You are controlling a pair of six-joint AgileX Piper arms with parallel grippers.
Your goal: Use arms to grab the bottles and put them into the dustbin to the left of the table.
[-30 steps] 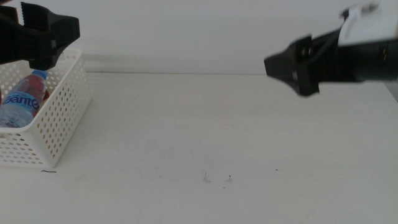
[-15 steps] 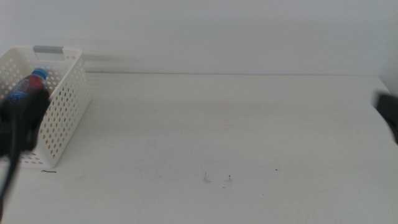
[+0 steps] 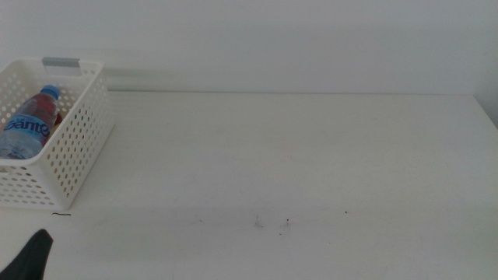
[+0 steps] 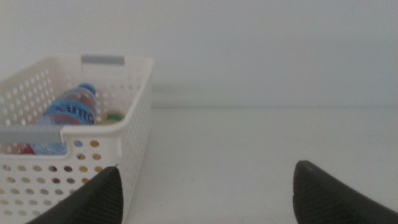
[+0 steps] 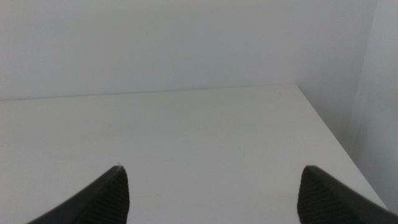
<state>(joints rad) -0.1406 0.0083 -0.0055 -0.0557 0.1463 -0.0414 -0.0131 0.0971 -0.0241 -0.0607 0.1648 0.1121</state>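
The white perforated dustbin [image 3: 78,148] stands at the table's left edge, also seen in the left wrist view as the dustbin [image 4: 134,134]. Inside it lies the clear water bottle [image 3: 27,128] with a blue cap and label, shown too as the bottle [image 4: 68,115], with a bit of red beside it and a yellowish piece [image 4: 113,116] behind. My left gripper [image 4: 205,186] is open and empty near the front left corner; only a dark tip [image 3: 31,257] shows in the middle view. My right gripper [image 5: 211,186] is open and empty over the bare table [image 3: 296,155], out of the middle view.
The table's right edge [image 5: 329,137] drops off beside a grey wall. A few tiny dark specks [image 3: 272,223] lie near the front middle of the tabletop.
Both arms have drawn back: the left one from above the dustbin down to the bottom left corner, the right one off to the right.
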